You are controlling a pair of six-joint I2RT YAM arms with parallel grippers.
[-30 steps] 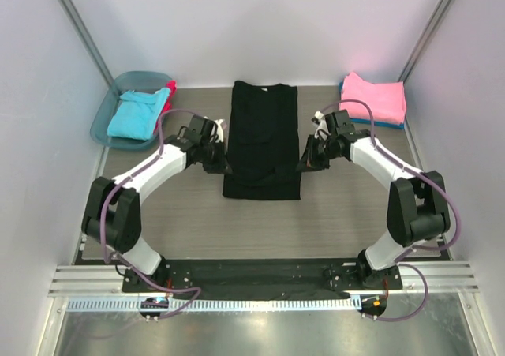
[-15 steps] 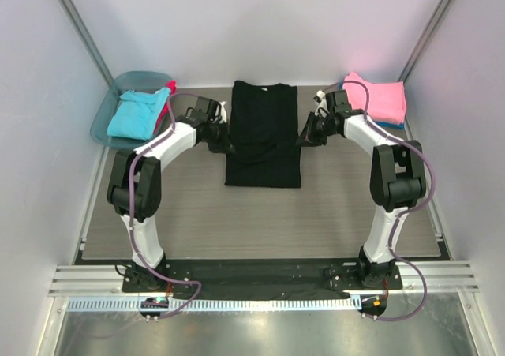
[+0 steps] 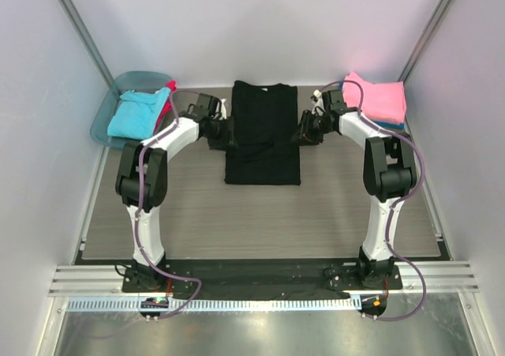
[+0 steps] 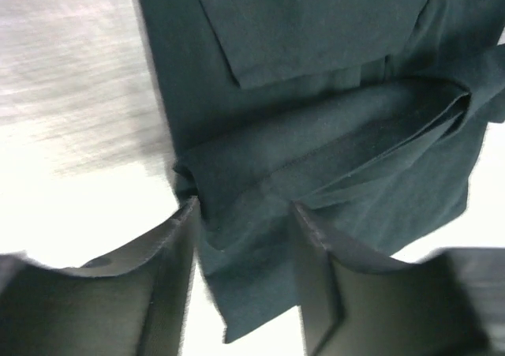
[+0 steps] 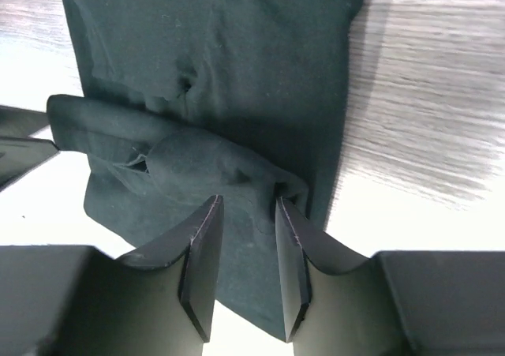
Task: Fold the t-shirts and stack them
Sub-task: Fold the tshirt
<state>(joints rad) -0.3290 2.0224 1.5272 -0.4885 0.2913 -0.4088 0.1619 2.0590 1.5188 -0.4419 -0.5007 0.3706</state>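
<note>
Two claws release one garment. The left claw [image 3: 223,136] and the right claw [image 3: 305,132] sit on opposite long edges of the black t-shirt [image 3: 262,107], about halfway along it. The shirt lies in the far middle of the worktop [image 3: 260,222]. Its long axis runs straight away from the arm bases, and the collar is at the far end.

In the right wrist view the fingers are opening over a bunch of black cloth at the shirt's edge. In the left wrist view the fingers stand a little wider, but cloth fills the gap and a raised ridge starts right at them, so I judge that claw to be letting go of the shirt too. The ridge runs crosswise from one claw to the other, with flat cloth beyond it.

Each arm is nearer its own edge, so neither needs to cross. The fold likely goes across the long axis, and both claws would have to travel level to keep the crease square.

A pink t-shirt [image 3: 377,97] lies folded at the far right. A turquoise t-shirt [image 3: 136,115] waits in the teal tub [image 3: 101,123] at the far left.
</note>
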